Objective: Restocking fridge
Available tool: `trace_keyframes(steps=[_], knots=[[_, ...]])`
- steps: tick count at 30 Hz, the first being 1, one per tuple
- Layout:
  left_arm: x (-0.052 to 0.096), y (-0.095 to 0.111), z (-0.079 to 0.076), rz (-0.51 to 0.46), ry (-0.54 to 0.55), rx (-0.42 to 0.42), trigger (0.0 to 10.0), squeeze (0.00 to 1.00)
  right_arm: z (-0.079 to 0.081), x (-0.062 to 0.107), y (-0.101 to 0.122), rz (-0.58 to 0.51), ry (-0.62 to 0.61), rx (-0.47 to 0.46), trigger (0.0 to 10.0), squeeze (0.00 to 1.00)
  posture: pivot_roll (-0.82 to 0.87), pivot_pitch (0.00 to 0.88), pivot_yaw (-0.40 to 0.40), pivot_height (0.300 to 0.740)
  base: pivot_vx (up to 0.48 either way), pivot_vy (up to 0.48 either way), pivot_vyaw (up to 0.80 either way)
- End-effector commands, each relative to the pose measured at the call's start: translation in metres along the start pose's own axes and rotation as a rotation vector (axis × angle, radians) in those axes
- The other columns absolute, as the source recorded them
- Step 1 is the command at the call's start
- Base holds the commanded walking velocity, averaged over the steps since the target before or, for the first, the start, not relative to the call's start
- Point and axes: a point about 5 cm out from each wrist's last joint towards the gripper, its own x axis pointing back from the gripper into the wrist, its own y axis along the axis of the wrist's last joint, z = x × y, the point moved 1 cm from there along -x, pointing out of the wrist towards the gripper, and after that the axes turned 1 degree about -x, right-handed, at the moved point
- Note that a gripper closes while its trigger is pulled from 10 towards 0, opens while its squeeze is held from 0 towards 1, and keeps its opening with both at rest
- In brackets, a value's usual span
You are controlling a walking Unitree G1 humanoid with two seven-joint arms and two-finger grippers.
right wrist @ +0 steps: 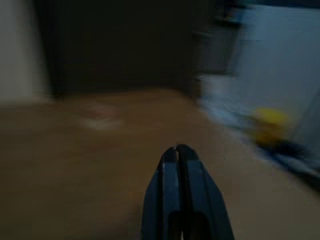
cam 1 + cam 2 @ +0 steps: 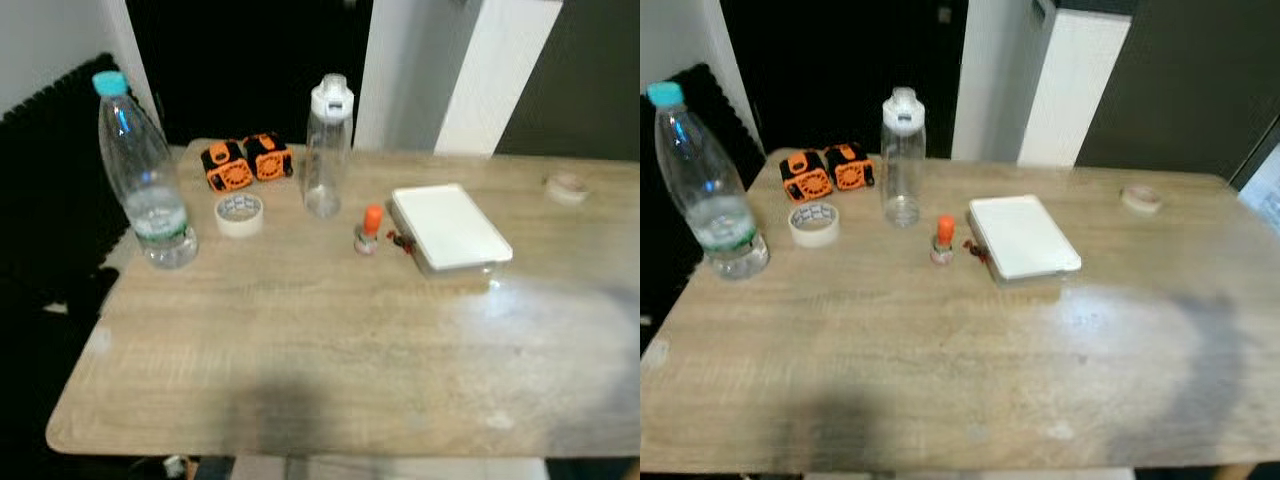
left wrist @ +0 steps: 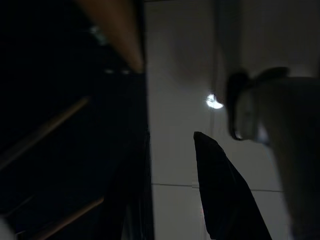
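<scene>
Right claw pressed closed, empty; water bottle part full, lidded container on table.

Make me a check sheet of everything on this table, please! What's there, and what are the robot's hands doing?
Surface: wooden table, bare at the near side, with a glare patch on the right.
Job's things: big bottle with blue cap, little water left; clear bottle with white lid, upright; white-lidded box.
Clutter: two orange gadgets, tape roll, small orange-capped bottle, another tape roll at the far right.
Grippers: right gripper shut, empty, over a brown surface; left gripper low over a pale floor, dark.
Cables: nothing seen.
Surroundings: dark doorway and a white pillar behind the table.
</scene>
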Motion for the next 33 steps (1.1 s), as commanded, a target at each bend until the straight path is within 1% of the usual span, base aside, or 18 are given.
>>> trace_keyframes(steps=[1, 3, 4, 6, 7, 10, 11, 12, 13, 15, 16, 19, 21, 23, 25, 26, 29, 33], knots=[[0.000, -0.001, -0.002, 0.005, -0.010, -0.012, 10.0, 0.00, 0.047, -0.011, 0.022, -0.129, 0.345, -0.114, 10.0, 0.00, 0.00, 0.000, -0.046, 0.740, 0.000, 0.000, 0.00], [0.000, 0.002, -0.002, -0.005, -0.009, -0.014, 10.0, 0.00, 0.110, -0.004, 0.015, -0.133, 0.678, -0.146, 10.0, 0.00, 0.00, 0.000, -0.046, 0.740, 0.000, 0.000, 0.00], [0.000, 0.002, -0.002, -0.005, -0.009, -0.014, 10.0, 0.00, 0.110, -0.004, 0.015, -0.133, 0.678, -0.146, 10.0, 0.00, 0.00, 0.000, -0.046, 0.740, 0.000, 0.000, 0.00], [-0.001, 0.006, -0.001, -0.015, -0.006, -0.012, 10.0, 0.00, 0.146, 0.001, 0.003, -0.108, 0.816, -0.136, 10.0, 0.00, 0.01, 0.000, -0.044, 0.740, 0.000, 0.000, 0.00], [-0.001, 0.006, -0.001, -0.015, -0.006, -0.012, 10.0, 0.00, 0.146, 0.001, 0.003, -0.108, 0.816, -0.136, 10.0, 0.00, 0.01, 0.000, -0.044, 0.740, 0.000, 0.000, 0.00], [-0.001, 0.010, 0.001, -0.024, 0.001, -0.007, 10.0, 0.00, 0.189, -0.002, -0.027, -0.014, 0.861, -0.068, 10.0, 0.00, 0.01, 0.000, -0.041, 0.740, 0.000, 0.000, 0.00], [-0.001, 0.010, 0.001, -0.025, 0.002, -0.007, 10.0, 0.00, 0.198, -0.002, -0.035, 0.016, 0.856, -0.063, 10.0, 0.15, 0.01, 0.000, -0.041, 0.740, 0.000, 0.000, 0.00], [-0.001, 0.010, 0.001, -0.025, 0.002, -0.007, 10.0, 0.00, 0.198, -0.002, -0.035, 0.016, 0.856, -0.063, 10.0, 0.15, 0.01, 0.000, -0.041, 0.740, 0.000, 0.000, 0.00], [-0.001, 0.011, 0.002, -0.026, 0.003, -0.006, 10.0, 0.00, 0.205, -0.002, -0.043, 0.049, 0.856, -0.056, 10.0, 0.77, 0.01, 0.000, -0.040, 0.740, 0.000, 0.000, 0.00], [-0.001, 0.011, 0.002, -0.026, 0.003, -0.006, 10.0, 0.00, 0.205, -0.002, -0.043, 0.049, 0.856, -0.056, 10.0, 0.77, 0.01, 0.000, -0.040, 0.740, 0.000, 0.000, 0.00], [-0.001, 0.011, 0.002, -0.027, 0.006, -0.004, 10.0, 0.00, 0.213, -0.001, -0.055, 0.104, 0.853, -0.004, 10.0, 1.00, 0.01, 0.000, -0.040, 0.740, 0.000, 0.000, 0.00], [-0.001, 0.011, 0.004, -0.029, 0.012, -0.002, 10.0, 0.00, 0.227, 0.004, -0.074, 0.194, 0.846, 0.060, 10.0, 1.00, 0.02, 0.000, -0.042, 0.740, 0.000, 0.000, 0.00], [-0.001, 0.011, 0.005, -0.029, 0.018, 0.003, 10.0, 0.00, 0.235, 0.006, -0.086, 0.263, 0.837, 0.186, 10.0, 1.00, 0.03, 0.000, -0.047, 0.740, 0.000, 0.000, 0.00], [-0.001, 0.011, 0.006, -0.029, 0.019, 0.004, 10.0, 0.00, 0.236, 0.006, -0.087, 0.272, 0.838, 0.217, 10.0, 1.00, 0.03, 0.000, -0.047, 0.740, 0.000, 0.000, 0.00], [-0.001, 0.010, 0.006, -0.027, 0.020, 0.006, 10.0, 0.00, 0.234, 0.007, -0.092, 0.307, 0.856, 0.371, 10.0, 1.00, 0.04, 0.000, -0.050, 0.740, 0.000, 0.000, 0.00], [-0.001, 0.010, 0.006, -0.027, 0.020, 0.006, 10.0, 0.00, 0.234, 0.007, -0.092, 0.307, 0.856, 0.371, 10.0, 1.00, 0.04, 0.000, -0.050, 0.740, 0.000, 0.000, 0.00], [0.000, 0.008, 0.006, -0.025, 0.020, 0.009, 10.0, 0.00, 0.225, 0.005, -0.097, 0.336, 0.855, 0.575, 10.0, 1.00, 0.04, 0.000, -0.053, 0.740, 0.000, 0.000, 0.00], [0.000, 0.007, 0.005, -0.024, 0.018, 0.011, 10.0, 0.00, 0.220, 0.001, -0.095, 0.325, 0.849, 0.661, 10.0, 1.00, 0.04, 0.000, -0.053, 0.740, 0.000, 0.000, 0.00]])
